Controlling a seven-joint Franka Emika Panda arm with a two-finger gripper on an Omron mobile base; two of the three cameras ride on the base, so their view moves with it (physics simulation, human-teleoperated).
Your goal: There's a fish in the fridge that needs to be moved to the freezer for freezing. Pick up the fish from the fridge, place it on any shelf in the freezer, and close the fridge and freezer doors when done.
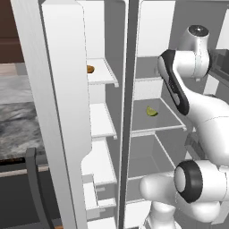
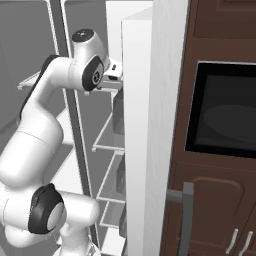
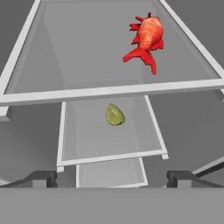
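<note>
The red-orange fish point(image 3: 146, 37) lies on an upper clear shelf point(image 3: 109, 91) of the grey-lined fridge point(image 1: 156, 89), toward the shelf's right side in the hand view. My gripper point(image 3: 111, 179) hangs above and in front of that shelf, well short of the fish. It is open, its fingertips point(image 3: 41, 178) wide apart with nothing between them. The freezer point(image 1: 102, 112) with its white shelves stands left of the fridge. The freezer door point(image 1: 49, 112) and the fridge door point(image 2: 140, 125) are both swung open.
A yellow-green fruit point(image 3: 114, 115) rests on the fridge shelf below the fish, also visible as the fruit point(image 1: 151, 111). A brown lump point(image 1: 90, 69) sits on an upper freezer shelf. Dark brown cabinets and a black oven window point(image 2: 225, 115) stand to the right of the fridge door.
</note>
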